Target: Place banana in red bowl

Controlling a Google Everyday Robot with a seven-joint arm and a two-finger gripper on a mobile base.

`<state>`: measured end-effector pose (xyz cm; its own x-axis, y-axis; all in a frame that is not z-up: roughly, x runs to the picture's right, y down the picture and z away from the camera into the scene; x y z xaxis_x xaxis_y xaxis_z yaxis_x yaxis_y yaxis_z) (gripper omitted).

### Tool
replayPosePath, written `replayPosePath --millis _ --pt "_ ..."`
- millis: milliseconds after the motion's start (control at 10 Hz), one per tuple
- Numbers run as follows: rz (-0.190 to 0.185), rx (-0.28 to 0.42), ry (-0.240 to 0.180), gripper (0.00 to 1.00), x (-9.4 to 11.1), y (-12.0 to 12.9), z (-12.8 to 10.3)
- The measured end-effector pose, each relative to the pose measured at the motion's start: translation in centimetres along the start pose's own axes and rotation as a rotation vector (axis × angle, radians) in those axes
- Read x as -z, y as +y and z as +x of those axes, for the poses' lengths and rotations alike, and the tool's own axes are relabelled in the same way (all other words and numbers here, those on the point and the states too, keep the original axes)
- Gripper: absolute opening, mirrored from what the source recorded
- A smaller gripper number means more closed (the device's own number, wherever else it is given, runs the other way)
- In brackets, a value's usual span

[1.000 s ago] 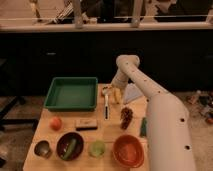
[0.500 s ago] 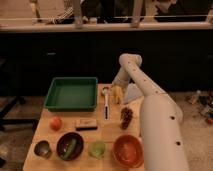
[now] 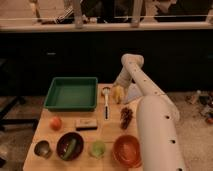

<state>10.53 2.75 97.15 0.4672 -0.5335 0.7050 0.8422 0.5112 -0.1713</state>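
The banana [image 3: 117, 94] is small and pale yellow. It is at the far side of the wooden table [image 3: 107, 131], just right of the metal spoon [image 3: 106, 102]. My gripper [image 3: 119, 88] is at the end of the white arm, right over the banana and touching or nearly touching it. The red bowl [image 3: 126, 150] is wide and orange-red. It stands empty at the near edge of the table, well in front of the banana and partly beside my arm's thick white link.
A green tray [image 3: 72, 92] is at the back left. Dark grapes [image 3: 126, 116] lie between the banana and the red bowl. An orange fruit [image 3: 56, 122], a brown bar [image 3: 86, 123], a metal cup [image 3: 42, 148], a maroon bowl [image 3: 61, 143] with a green vegetable and a green cup [image 3: 98, 148] are nearer.
The arm's upper joint has shifted slightly to the right. The gripper stays at the banana, which has barely moved.
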Motion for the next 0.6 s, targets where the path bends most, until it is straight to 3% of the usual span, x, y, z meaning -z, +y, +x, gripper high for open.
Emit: replayPosePath --millis 600 --pt "0.007 -0.032 -0.015 0.69 -0.1 1.5 -1.4"
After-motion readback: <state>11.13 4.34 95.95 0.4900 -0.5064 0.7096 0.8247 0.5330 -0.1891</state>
